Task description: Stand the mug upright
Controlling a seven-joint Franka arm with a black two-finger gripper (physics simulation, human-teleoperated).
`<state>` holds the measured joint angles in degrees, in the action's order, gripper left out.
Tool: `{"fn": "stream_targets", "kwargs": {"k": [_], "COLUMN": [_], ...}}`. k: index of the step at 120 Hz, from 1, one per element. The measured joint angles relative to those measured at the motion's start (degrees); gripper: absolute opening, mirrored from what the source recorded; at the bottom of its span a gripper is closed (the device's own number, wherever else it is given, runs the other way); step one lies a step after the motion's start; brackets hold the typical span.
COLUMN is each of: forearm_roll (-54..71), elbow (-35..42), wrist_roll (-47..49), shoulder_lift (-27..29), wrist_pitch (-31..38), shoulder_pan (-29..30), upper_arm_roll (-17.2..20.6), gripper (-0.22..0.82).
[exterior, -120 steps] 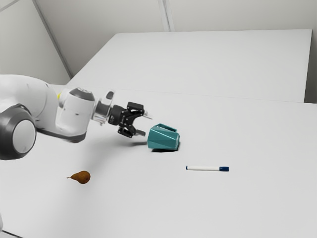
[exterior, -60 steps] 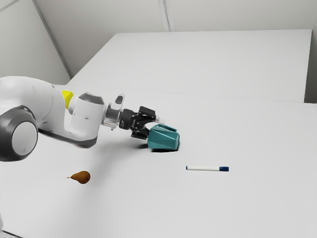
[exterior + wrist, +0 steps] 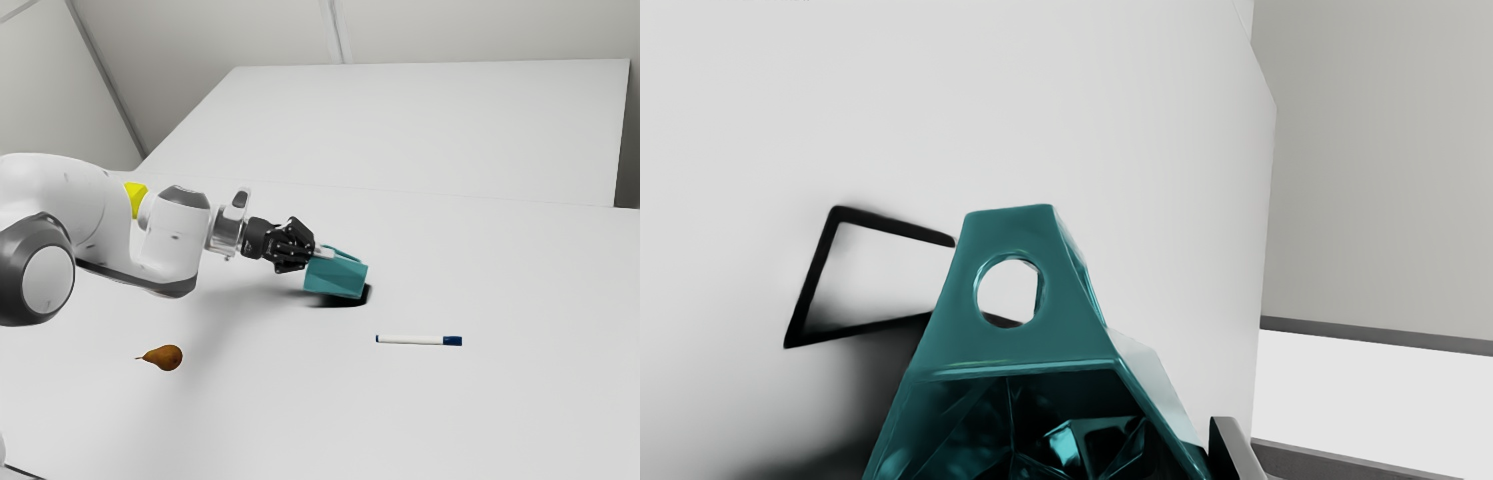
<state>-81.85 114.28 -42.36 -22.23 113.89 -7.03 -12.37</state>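
The gripper meets the upper edge of the teal mug at its open end, shut on the wall there. Lying on its side, the mug tilts with its base end lower, handle uppermost, and a dark shadow shows beneath it. In the wrist view the mug has its mouth toward the hand, and its handle with a round hole stands up from the rim. The gripper has one grey fingertip outside the mug's wall; the other finger is hidden.
A white marker with a blue cap lies in front of the mug toward the exterior view's right. A brown pear rests on the table at the exterior view's left. Something yellow appears behind the arm.
The hand has moved forward to the mug and its fingers have closed on the rim. The mug has shifted slightly toward the exterior view's right and tipped, its mouth end rising.
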Motion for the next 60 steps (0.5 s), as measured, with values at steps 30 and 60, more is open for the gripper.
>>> {"fn": "stream_targets", "kwargs": {"k": [30, 60], "forearm_roll": [16.7, 63.2], "elbow": [-8.5, -24.1], "wrist_roll": [2.1, 10.7], "shoulder_lift": [4.8, 3.4], "wrist_pitch": [1.7, -4.2], "shoulder_pan": [0.0, -0.4], "upper_arm_roll": [0.7, 0.7], "gripper": [-0.17, -0.18]}}
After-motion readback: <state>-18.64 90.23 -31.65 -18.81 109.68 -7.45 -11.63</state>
